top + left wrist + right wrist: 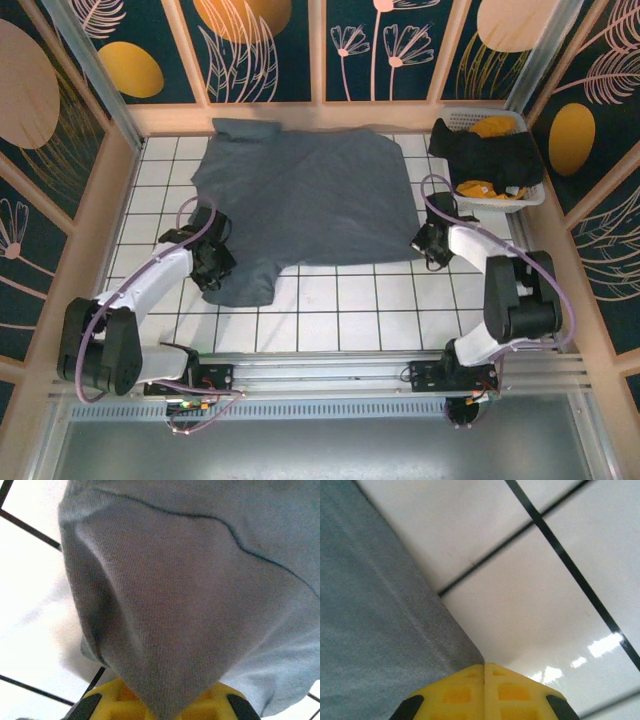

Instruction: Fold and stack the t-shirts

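Both meet the near edge of the crosswise t-shirt (310, 195), cloth stretching away: left end effector (212, 262) pinches its sleeve, right end effector (432, 243) pressed together at its hem corner.

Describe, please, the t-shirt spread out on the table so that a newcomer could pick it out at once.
Start at the white tiled table, ruled with dark grid lines. Across its far half lies the slate blue-grey t-shirt, spread wide. Unlike the black and mustard-yellow clothes heaped in the white basket at the far right corner, it is plain, large and out on the tiles.
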`<state>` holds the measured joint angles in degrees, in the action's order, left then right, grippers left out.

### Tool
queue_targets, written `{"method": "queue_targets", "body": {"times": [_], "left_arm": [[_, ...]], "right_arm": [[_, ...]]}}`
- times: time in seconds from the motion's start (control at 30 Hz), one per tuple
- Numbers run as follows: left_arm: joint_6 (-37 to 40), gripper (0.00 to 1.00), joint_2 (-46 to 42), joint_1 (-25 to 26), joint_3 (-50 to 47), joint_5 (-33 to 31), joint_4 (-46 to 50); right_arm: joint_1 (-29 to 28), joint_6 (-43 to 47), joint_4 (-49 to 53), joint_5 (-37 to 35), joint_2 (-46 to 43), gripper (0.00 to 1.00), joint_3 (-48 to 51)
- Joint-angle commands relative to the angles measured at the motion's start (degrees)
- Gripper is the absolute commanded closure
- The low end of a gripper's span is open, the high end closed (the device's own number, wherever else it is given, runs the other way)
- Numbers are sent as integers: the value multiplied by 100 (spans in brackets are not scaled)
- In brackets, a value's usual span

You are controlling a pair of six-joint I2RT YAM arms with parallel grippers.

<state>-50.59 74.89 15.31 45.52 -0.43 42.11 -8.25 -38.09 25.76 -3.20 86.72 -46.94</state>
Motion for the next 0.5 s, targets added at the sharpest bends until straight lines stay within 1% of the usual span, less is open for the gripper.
{"method": "queue_targets", "body": {"times": [0.0,0.13,0.2,0.27,0.37,0.47], "left_arm": [[170,100,-367,-2,-339,429,678],[-36,100,-968,4,-678,1005,729],[-39,100,-1153,7,-668,1256,635],[-19,100,-1236,7,-552,1377,489],[-85,100,-1322,7,-271,1268,423],[-212,100,-1407,7,95,1016,326]], "right_arm": [[-21,-298,713,-63,-572,100,446],[-21,-434,1100,88,-1261,100,866],[-20,-472,1212,135,-1485,100,948],[-21,-521,1350,130,-1630,100,935],[-21,-607,1522,94,-1803,100,826],[-19,-643,1628,43,-1895,100,610]]}}
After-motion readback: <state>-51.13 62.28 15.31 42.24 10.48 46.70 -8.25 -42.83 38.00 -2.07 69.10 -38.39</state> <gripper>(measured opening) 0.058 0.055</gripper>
